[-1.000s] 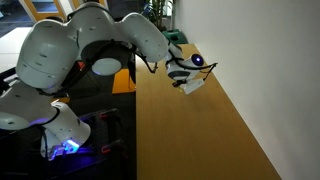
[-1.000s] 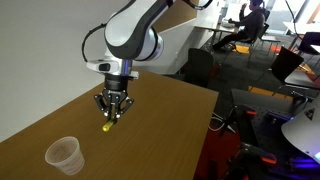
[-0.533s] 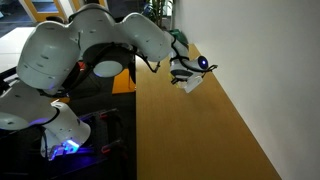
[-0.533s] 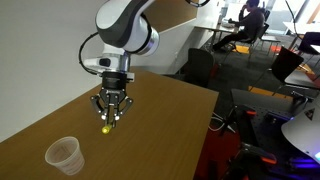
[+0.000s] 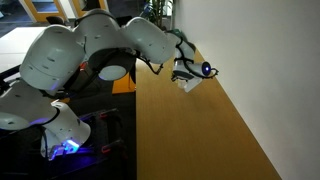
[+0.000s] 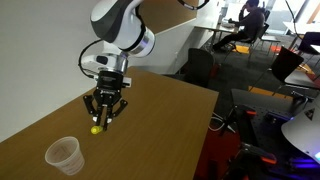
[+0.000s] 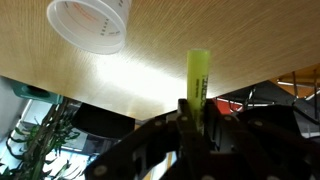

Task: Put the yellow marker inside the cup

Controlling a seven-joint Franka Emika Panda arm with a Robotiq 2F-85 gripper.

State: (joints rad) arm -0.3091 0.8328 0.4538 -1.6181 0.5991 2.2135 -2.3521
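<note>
The hand (image 6: 100, 117), pinching the short bright-yellow marker (image 6: 96, 128) so it hangs beneath, has carried it over the wooden desk (image 6: 170, 110) toward the small translucent plastic cup (image 6: 63, 155), now near and below, with the move over the cup and the drop still remaining.

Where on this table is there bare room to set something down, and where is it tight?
The table is bare wood from the tool out to the edge by the black chair, and all along the wall. The only tight spot is around the cup, where the tool hangs close by, holding the yellow marker.
</note>
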